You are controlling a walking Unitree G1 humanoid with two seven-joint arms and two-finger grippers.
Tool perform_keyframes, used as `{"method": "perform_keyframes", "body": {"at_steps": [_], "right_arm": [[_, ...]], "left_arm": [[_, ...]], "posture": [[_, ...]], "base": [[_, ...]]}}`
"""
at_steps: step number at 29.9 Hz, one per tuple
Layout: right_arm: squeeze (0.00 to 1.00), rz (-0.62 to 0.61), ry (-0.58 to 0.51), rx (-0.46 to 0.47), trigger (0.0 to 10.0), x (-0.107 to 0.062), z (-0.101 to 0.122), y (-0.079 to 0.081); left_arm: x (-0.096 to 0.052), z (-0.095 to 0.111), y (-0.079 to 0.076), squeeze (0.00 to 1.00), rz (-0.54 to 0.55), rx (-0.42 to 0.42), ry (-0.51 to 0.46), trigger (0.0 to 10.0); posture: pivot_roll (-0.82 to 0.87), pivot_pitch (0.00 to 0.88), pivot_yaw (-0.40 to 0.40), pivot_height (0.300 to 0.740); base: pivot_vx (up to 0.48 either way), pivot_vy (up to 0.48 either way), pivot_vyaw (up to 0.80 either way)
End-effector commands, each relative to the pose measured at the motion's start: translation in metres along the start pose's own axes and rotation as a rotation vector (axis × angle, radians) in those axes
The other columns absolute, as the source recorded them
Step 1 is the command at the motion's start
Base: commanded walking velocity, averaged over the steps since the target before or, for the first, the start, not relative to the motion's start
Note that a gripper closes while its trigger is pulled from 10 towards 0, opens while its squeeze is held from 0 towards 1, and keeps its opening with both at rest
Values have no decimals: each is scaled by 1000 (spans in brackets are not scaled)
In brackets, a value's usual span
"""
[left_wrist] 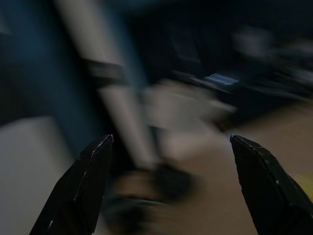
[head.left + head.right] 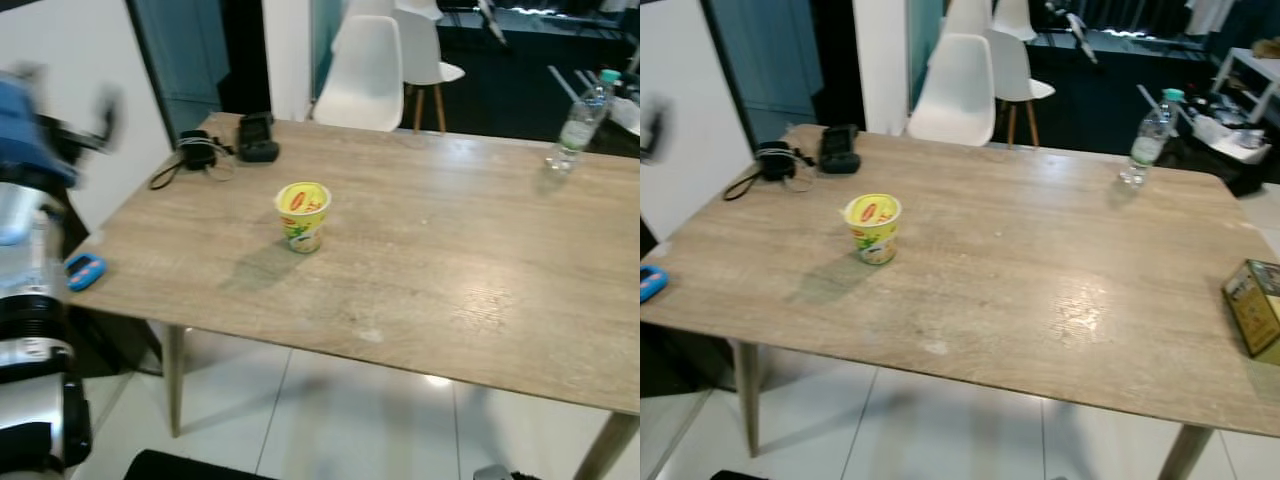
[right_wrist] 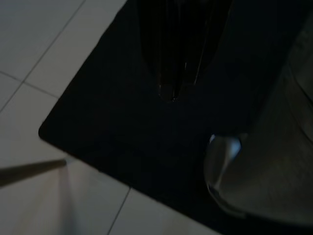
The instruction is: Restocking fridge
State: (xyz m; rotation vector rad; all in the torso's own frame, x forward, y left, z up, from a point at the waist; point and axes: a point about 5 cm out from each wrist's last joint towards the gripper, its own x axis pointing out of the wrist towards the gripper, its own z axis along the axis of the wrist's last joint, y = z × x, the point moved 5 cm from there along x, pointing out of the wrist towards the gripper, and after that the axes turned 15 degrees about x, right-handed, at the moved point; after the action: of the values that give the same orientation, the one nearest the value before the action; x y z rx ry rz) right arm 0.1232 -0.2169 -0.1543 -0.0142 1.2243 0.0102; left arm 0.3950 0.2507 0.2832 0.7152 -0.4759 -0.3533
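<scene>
The left gripper (image 1: 168, 186) is raised with its two black fingers spread wide and nothing between them. The right gripper (image 3: 173, 73) hangs idle, pointing down at a dark mat (image 3: 122, 122) on the tiled floor, its fingers pressed together and empty.

The likely item to restock, a yellow cup (image 2: 303, 216) with a printed lid, stands upright on the wooden table (image 2: 450, 280), well ahead of the open jaws and clear of both fingers. A water bottle (image 2: 1148, 138) stands much farther beyond, near the far edge; a yellow-green box (image 2: 1255, 305) sits at the table's right edge.

To do the reach well, the left gripper should slow, come level with the cup's middle, and bring one finger past each side before closing; the cup looks light and could tip if nudged.

The left wrist view is heavily smeared, so what lies ahead of the jaws there cannot be identified. The box is cut off by the frame. No fridge can be made out.
</scene>
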Motion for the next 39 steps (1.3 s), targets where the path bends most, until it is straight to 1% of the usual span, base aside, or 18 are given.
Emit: {"method": "perform_keyframes", "body": {"at_steps": [1,3,4,6,8,9,11,12,13,18,22,23,24,25,27,30,38,39], "right_arm": [[0,-6,1,-7,10000,0,-1,-2],[0,-9,10,-6,10000,-1,-6,-5],[0,-9,10,-6,10000,-1,-6,-5],[0,-12,19,-7,10000,-3,-11,-7],[0,-16,29,-9,10000,-4,-16,-10],[0,-18,36,-9,10000,-5,-20,-11],[0,-18,36,-9,10000,-5,-20,-11],[0,-20,43,-10,10000,-5,-24,-13],[0,-20,43,-10,10000,-5,-24,-13],[0,-29,77,-26,10000,-11,-43,-23],[0,-31,82,-31,10000,-12,-47,-25],[0,-33,85,-36,10000,-15,-51,-29],[0,-33,85,-36,10000,-15,-51,-29],[0,-32,85,-41,10000,-16,-53,-30],[0,-31,85,-48,10000,-17,-55,-32],[0,-22,86,-70,10000,-19,-59,-34],[0,-11,78,-103,10000,-20,-58,-37],[0,-9,67,-109,10000,-20,-53,-37]], "left_arm": [[11,3,-30,0,-191,-18,-19,10000],[17,4,-51,0,-332,-20,-25,10000],[17,4,-51,0,-332,-20,-25,10000],[18,5,-64,0,-436,-35,-32,10000],[19,5,-71,0,-491,-38,-28,10000],[20,5,-75,404,-518,-43,-23,10000],[20,5,-75,404,-518,-43,-23,10000],[20,4,-78,1000,-542,-38,-17,10000],[20,4,-78,1000,-542,-38,-17,10000],[18,10,-85,1000,-702,-51,-36,10000],[19,11,-86,1000,-726,-44,-33,10000],[18,11,-91,588,-780,-30,-28,10000],[18,11,-91,588,-780,-30,-28,10000],[16,9,-94,0,-810,-14,-17,10000],[15,6,-98,0,-844,4,2,10000],[12,-6,-105,0,-867,60,71,10000],[14,-22,-109,0,-830,127,163,10000],[17,-22,-111,0,-802,125,162,10000]], "posture": [[44,0,-40,740],[36,0,-42,740],[36,0,-42,740],[30,0,-41,740],[24,0,-41,740],[17,0,-42,740],[17,0,-42,740],[14,0,-43,740],[14,0,-43,740],[-11,0,-45,740],[-13,0,-45,740],[-30,0,-48,740],[-30,0,-48,740],[-36,0,-49,740],[-42,0,-52,740],[-52,17,-61,740],[-66,54,-68,740],[-74,53,-65,740]], "base": [[0,0,0],[0,0,0],[0,0,0],[0,0,0],[0,0,0],[0,0,0],[0,0,0],[0,0,0],[0,0,0],[0,0,0],[0,0,0],[0,0,0],[0,0,0],[0,0,0],[0,0,0],[0,0,0],[0,0,0],[0,0,0]]}}
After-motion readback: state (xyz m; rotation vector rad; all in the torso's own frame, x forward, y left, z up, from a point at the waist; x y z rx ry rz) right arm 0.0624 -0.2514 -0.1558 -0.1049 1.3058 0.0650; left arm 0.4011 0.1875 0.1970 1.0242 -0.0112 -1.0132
